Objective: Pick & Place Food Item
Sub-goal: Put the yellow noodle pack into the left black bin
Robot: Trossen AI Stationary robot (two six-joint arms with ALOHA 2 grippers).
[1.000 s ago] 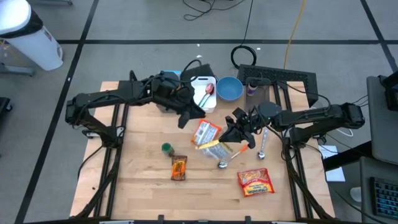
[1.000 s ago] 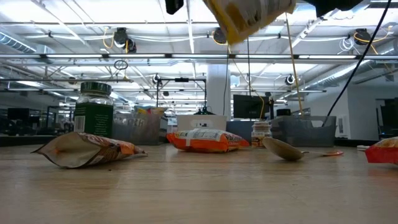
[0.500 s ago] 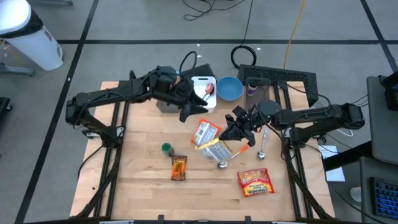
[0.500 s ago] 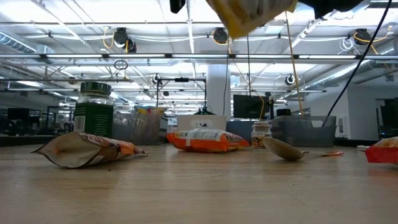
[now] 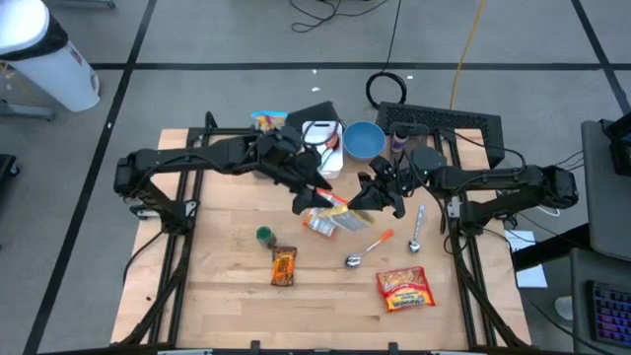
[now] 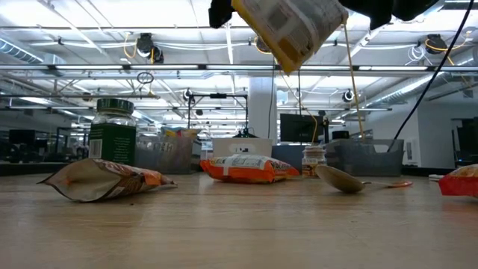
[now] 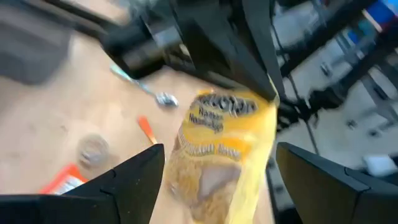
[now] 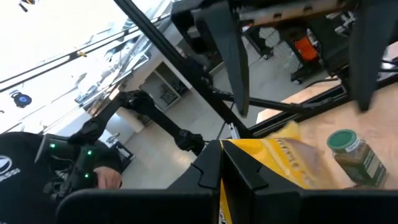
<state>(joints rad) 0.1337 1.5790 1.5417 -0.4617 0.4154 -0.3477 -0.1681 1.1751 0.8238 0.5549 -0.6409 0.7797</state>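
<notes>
High view, arm poses: your left arm reaches across from the table's left edge, its left gripper [image 5: 308,200] at mid-table; your right arm stretches in from the right side, its right gripper [image 5: 361,202] close opposite.
Right gripper state: fingers pinched on the top edge of the yellow food pouch [image 5: 333,219].
Left gripper state: fingers [image 7: 127,183] spread wide, the pouch [image 7: 221,155] framed between them, no contact seen.
Pouch position: held in the air, tilted, well above the wooden table [image 6: 239,224]; it hangs at the upper edge of the low view [image 6: 287,28].
Room to move, left of pouch: green-lidded jar [image 5: 264,235] and a brown snack packet [image 5: 284,265] lie on the table nearby.
Room to move, right of pouch: two spoons [image 5: 367,248] and a red chip bag [image 5: 405,288] occupy the near right area.
Far edge: white utensil bin [image 5: 323,148] and blue bowl [image 5: 364,140] sit just behind both grippers.
</notes>
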